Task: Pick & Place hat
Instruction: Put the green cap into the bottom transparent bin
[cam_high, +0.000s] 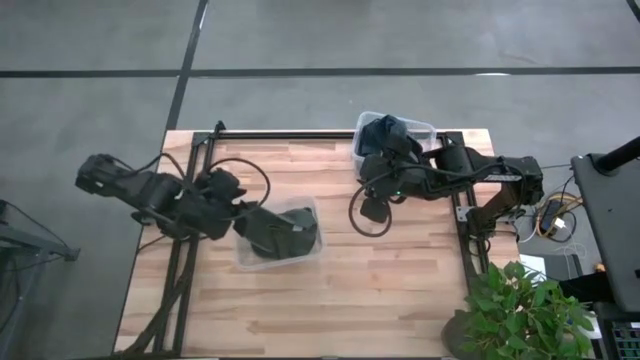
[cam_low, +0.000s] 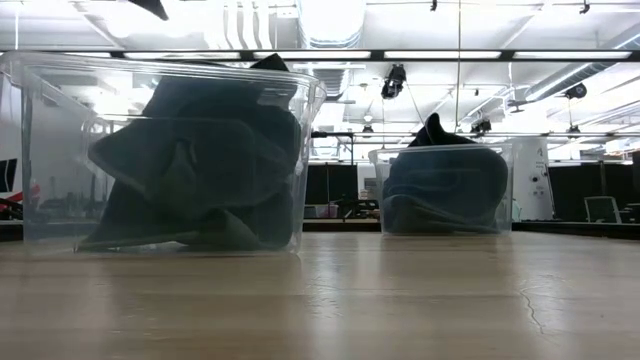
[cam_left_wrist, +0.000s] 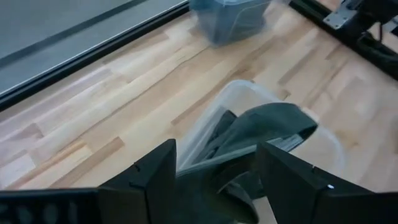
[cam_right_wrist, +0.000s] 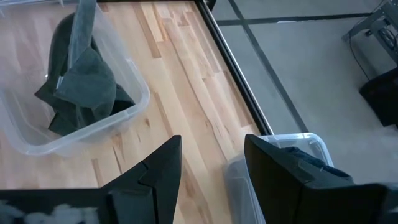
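hat (cam_high: 283, 226) in bin (cam_high: 312, 207), plant (cam_high: 525, 300) nearby, seemingly clear

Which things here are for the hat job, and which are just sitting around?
For the job:
- dark hat, lying in the near bin below the left gripper
- far bin with more dark fabric
- right gripper, open above the far bin

Just sitting around:
- potted plant at the table corner
- wooden table
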